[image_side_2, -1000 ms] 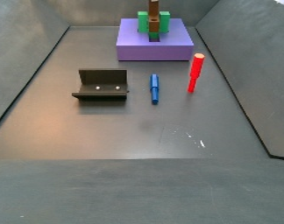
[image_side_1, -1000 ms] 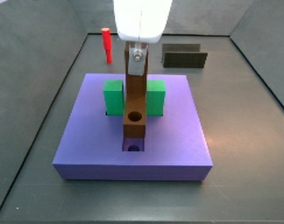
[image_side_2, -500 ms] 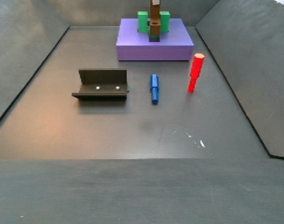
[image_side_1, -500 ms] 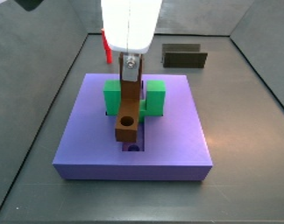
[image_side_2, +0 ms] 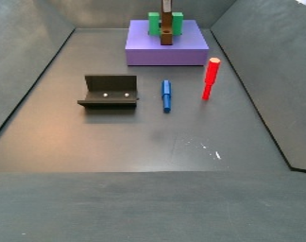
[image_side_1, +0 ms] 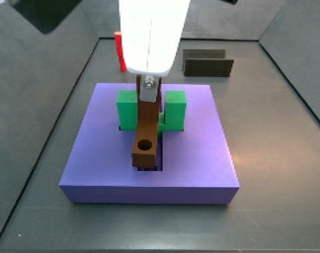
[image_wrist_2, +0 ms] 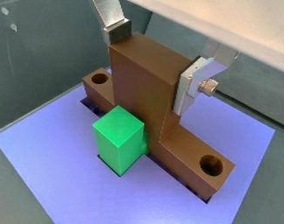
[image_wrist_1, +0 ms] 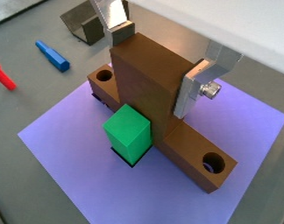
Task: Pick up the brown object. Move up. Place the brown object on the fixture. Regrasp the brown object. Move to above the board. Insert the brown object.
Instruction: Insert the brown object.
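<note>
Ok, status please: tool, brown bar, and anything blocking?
Tool over the board, shut on brown bar. Bar just above groove through green block. Nothing blocking.

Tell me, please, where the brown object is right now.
The brown object is over the board, held tilted by the gripper with its low end just above the central groove, running between the green block's two arms.

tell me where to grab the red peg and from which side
Grip the red peg around its upper shaft, coming straight down from above: it stands upright on the floor, apart from the blue piece. The gripper is over the board, holding the brown object.
</note>
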Available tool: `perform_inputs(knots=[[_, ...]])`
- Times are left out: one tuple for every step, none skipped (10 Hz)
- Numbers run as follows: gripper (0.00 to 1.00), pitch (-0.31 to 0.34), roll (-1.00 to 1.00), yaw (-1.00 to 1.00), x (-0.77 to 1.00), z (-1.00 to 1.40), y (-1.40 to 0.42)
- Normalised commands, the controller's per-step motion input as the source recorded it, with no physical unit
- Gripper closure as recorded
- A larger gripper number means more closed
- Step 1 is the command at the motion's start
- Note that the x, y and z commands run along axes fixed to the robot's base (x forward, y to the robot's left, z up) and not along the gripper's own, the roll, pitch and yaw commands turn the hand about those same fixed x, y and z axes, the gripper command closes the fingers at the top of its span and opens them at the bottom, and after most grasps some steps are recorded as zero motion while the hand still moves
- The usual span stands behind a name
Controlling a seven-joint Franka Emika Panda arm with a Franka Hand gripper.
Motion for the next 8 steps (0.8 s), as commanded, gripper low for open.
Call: perform_inputs(knots=[[1.00, -0.029, 0.12, 0.03, 0.00, -0.16, 0.00], [1.00, -0.033, 0.15, 0.04, 0.00, -0.14, 0.00], [1.00, -0.067, 0.16, 0.23, -0.03, -0.10, 0.00], [1.00, -0.034, 0.09, 0.34, 0.03, -0.08, 0.00], [1.00, -0.033, 0.06, 0.32, 0.04, -0.09, 0.00], [1.00, -0.001, 0.02, 0.13, 0.05, -0.09, -0.01], [1.00, 0.000, 0.02, 0.00, 0.12, -0.07, -0.07], [1.00, 0.000, 0.02, 0.00, 0.22, -0.08, -0.09]])
